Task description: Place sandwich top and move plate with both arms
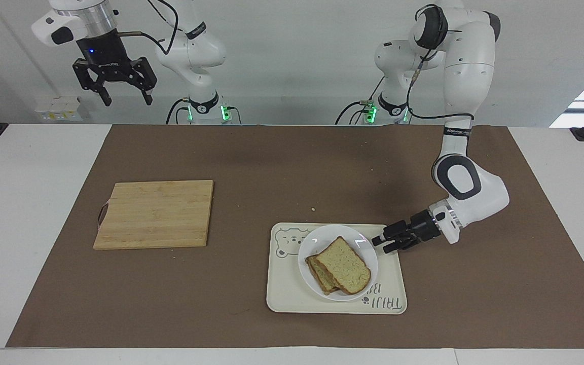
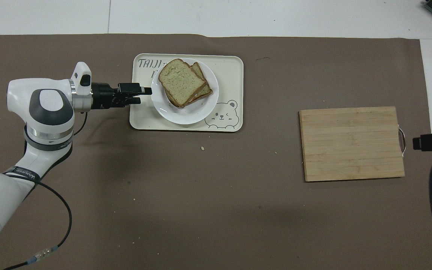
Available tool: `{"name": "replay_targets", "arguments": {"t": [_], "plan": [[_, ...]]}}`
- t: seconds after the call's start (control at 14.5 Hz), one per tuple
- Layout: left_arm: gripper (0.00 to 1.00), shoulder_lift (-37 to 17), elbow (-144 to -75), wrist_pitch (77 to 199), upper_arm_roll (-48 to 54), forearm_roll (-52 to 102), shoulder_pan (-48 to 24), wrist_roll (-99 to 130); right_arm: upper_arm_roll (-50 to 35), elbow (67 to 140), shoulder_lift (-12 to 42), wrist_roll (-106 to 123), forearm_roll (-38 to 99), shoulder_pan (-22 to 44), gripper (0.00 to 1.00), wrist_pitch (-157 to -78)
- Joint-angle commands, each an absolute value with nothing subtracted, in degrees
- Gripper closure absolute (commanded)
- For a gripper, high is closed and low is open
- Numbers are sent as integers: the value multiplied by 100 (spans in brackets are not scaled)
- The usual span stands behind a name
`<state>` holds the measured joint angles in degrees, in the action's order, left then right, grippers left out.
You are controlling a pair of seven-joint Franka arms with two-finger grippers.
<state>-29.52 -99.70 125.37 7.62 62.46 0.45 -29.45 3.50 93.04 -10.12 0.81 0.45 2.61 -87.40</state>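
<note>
Pale speckled bread slice point(image 1: 345, 265), brown crust, stacked on another, on white plate point(image 1: 314, 241). Left hand point(image 1: 381, 242) open, empty, beside plate rim. Right hand point(image 1: 114, 87) open, raised, waiting.

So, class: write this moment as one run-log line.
left pincer: open, beside plate | sandwich top: on plate | plate: on tray | right pincer: open, waiting

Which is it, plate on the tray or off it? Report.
On it. The plate sits wholly inside the tray, sandwich top stacked on it. The left gripper, open, is beside the rim, apart from it.
</note>
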Motion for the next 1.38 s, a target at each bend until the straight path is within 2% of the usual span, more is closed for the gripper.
{"name": "replay_targets", "arguments": {"t": [0.0,0.76,1.31], "plan": [[0,-2339,-10301,12516,703,5269,79,-2376,316,9343,-1090,220,35,193,0,-8684],[0,-880,-10222,10979,334,2173,132,-1398,316,9343,-1090,220,35,193,0,-8684],[0,-97,-9827,9767,281,1170,360,-1380,316,9343,-1090,220,35,193,0,-8684]]}}
